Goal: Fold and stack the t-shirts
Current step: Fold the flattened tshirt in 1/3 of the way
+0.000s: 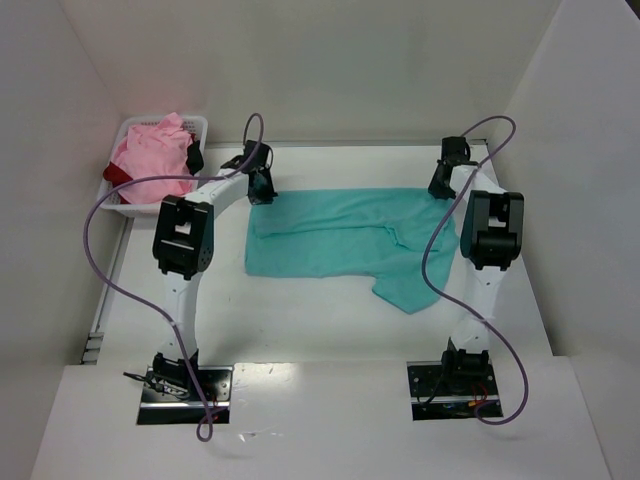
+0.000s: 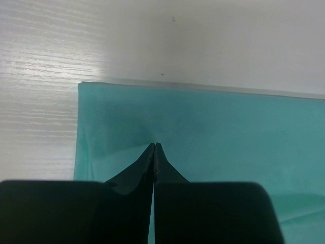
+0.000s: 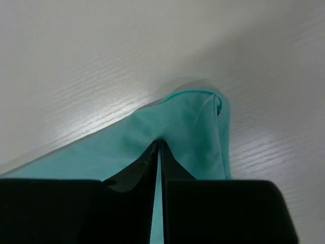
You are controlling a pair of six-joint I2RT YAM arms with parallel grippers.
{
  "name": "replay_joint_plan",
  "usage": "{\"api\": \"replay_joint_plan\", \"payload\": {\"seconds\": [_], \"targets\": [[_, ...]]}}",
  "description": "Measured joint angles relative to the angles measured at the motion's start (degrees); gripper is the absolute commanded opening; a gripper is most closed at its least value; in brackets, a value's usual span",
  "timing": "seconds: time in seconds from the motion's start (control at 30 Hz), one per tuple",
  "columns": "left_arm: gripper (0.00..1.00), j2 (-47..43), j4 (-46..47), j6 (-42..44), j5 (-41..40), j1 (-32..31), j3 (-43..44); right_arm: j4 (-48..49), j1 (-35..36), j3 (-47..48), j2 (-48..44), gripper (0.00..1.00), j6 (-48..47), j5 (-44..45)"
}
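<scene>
From above, the teal shirt (image 1: 340,235) is lying spread out in the middle of the table (image 1: 300,320), with one sleeve poking out toward 5 o'clock. My left claw (image 1: 262,190) is sitting on its 10 o'clock corner. My right claw (image 1: 440,185) is sitting on its 2 o'clock corner. The pink shirt (image 1: 150,160) and the dark red shirt (image 1: 115,175) are lying in the white basket (image 1: 195,122), far off at 10 o'clock.

In my left wrist view, my left claw (image 2: 155,147) is squeezing narrow and pinching the teal shirt (image 2: 228,137). The cloth's edge is running across at 12 o'clock.

In my right wrist view, my right claw (image 3: 159,145) is narrow too, pinching the teal shirt (image 3: 188,122). The cloth is rising to my tips like a little tent.
</scene>
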Motion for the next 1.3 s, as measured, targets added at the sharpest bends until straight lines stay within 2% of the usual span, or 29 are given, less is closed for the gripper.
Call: {"api": "replay_joint_plan", "payload": {"seconds": [0.13, 0.4, 0.8, 0.9, 1.03, 1.23, 1.3], "targets": [[0.03, 1.51, -0.92, -0.98, -1.27, 0.13, 0.33, -0.07, 0.00, 1.51, 0.98, 0.10, 0.00, 0.37], [0.03, 5.31, -3.23, -0.96, -2.67, 0.15, 6.97, -1.38, 0.00, 6.60, 4.22, 0.10, -0.11, 1.86], [0.04, 14.53, -7.93, -0.79, -2.99, 0.61, 22.95, -5.31, 0.00, 25.11, 15.26, 0.10, -0.94, 2.73], [0.06, 18.12, -9.66, -0.59, -3.28, 0.85, 29.33, -6.80, 0.00, 30.34, 18.16, 0.10, -1.29, 2.64], [0.06, 23.82, -13.38, -0.37, -3.50, 1.22, 39.85, -7.58, 0.00, 32.33, 19.19, 0.10, -1.33, 2.62], [0.06, 37.18, -22.95, 0.70, -3.87, 2.10, 65.92, -8.17, 0.00, 32.83, 19.43, 0.10, -1.36, 2.38], [0.06, 39.85, -25.55, 0.70, -3.89, 2.19, 71.17, -8.11, 0.00, 32.76, 19.41, 0.10, -1.33, 2.25]]}}
